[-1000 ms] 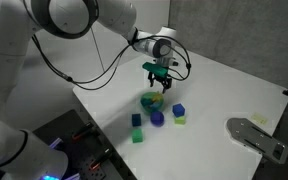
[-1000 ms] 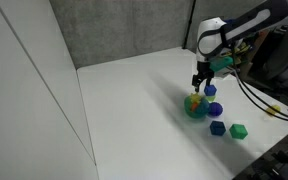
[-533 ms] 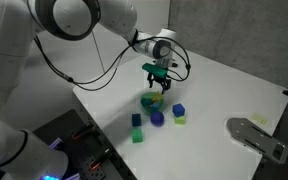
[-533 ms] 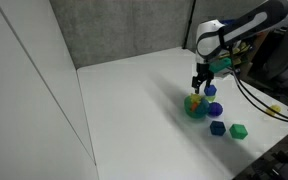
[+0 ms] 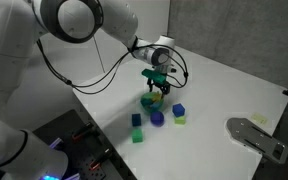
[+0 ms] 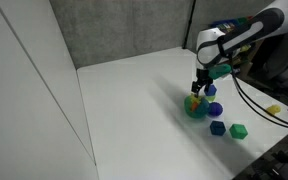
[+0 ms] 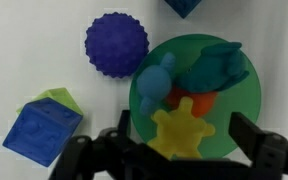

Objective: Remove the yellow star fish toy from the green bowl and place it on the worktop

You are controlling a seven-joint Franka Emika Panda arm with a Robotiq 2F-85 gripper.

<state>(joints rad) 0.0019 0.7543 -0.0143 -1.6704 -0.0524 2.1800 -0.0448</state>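
The yellow star fish toy (image 7: 183, 131) lies in the green bowl (image 7: 242, 100) with a teal toy (image 7: 212, 68), a blue toy (image 7: 154, 80) and an orange piece (image 7: 176, 98). The bowl shows in both exterior views (image 5: 150, 101) (image 6: 194, 106), on the white worktop (image 5: 224, 90). My gripper (image 7: 183, 143) is open, its fingers (image 7: 249, 133) on either side of the star fish, just above the bowl. It hangs over the bowl in both exterior views (image 5: 155, 88) (image 6: 200, 90).
A purple spiky ball (image 7: 116, 43) lies beside the bowl. A blue cube (image 7: 41, 131) leans on a yellow-green cube (image 7: 56, 97). Another blue block (image 7: 184, 6) is at the top edge. More blocks (image 5: 137, 127) lie near the front of the worktop. A grey device (image 5: 256, 136) sits at one corner.
My gripper has come down a little closer to the bowl. Nothing else moved.
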